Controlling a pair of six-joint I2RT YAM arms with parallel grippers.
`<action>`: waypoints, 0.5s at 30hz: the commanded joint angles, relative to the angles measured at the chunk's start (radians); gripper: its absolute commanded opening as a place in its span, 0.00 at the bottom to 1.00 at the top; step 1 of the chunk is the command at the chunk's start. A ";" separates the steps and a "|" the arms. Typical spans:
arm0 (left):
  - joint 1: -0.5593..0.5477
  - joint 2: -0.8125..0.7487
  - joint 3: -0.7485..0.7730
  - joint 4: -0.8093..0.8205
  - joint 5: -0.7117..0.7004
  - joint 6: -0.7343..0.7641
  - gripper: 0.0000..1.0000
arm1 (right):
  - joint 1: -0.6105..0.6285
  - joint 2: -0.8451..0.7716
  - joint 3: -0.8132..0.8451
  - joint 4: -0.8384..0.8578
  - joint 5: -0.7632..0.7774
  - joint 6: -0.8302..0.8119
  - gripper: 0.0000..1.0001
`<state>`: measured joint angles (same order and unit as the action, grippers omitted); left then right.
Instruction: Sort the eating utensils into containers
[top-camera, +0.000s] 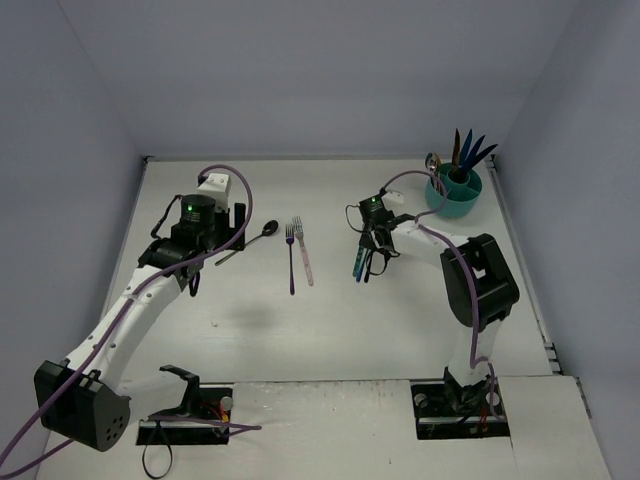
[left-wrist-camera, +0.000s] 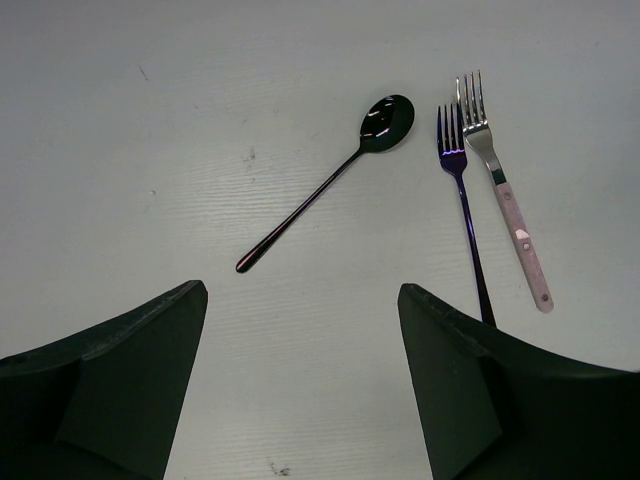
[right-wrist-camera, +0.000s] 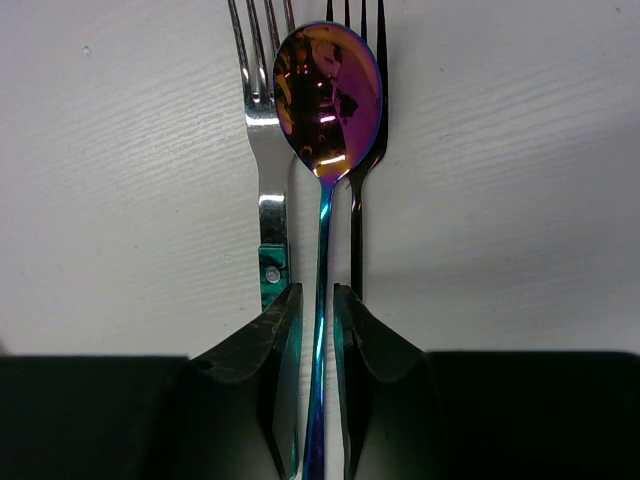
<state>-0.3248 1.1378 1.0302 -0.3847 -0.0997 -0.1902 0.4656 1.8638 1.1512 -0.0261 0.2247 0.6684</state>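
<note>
My right gripper (top-camera: 365, 245) is down on the table at mid-right, and in the right wrist view (right-wrist-camera: 316, 290) its jaws are closed in on the handle of an iridescent pink-blue spoon (right-wrist-camera: 327, 90). That spoon lies between a teal-handled silver fork (right-wrist-camera: 262, 180) and a black fork (right-wrist-camera: 357, 200). My left gripper (top-camera: 232, 222) is open and empty above the table (left-wrist-camera: 302, 288). Just beyond it lie a black spoon (left-wrist-camera: 340, 175), a dark purple fork (left-wrist-camera: 462, 200) and a pink-handled silver fork (left-wrist-camera: 510, 215). The teal caddy (top-camera: 455, 195) at the far right holds several upright utensils.
The black spoon (top-camera: 262, 232) and the two forks (top-camera: 297, 256) lie left of centre. The caddy stands close to the right wall and the table's right edge. Pale blue walls close in the back and both sides.
</note>
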 joint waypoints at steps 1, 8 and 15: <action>0.007 -0.009 0.030 0.044 0.014 0.000 0.74 | 0.005 0.022 0.050 0.000 0.062 0.040 0.16; 0.007 -0.010 0.030 0.044 0.014 0.000 0.74 | 0.008 0.069 0.061 0.000 0.072 0.055 0.14; 0.007 -0.011 0.031 0.042 0.014 0.000 0.74 | 0.008 0.100 0.074 -0.005 0.094 0.056 0.13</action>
<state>-0.3248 1.1378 1.0302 -0.3851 -0.0932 -0.1901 0.4667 1.9386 1.1899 -0.0181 0.2633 0.7071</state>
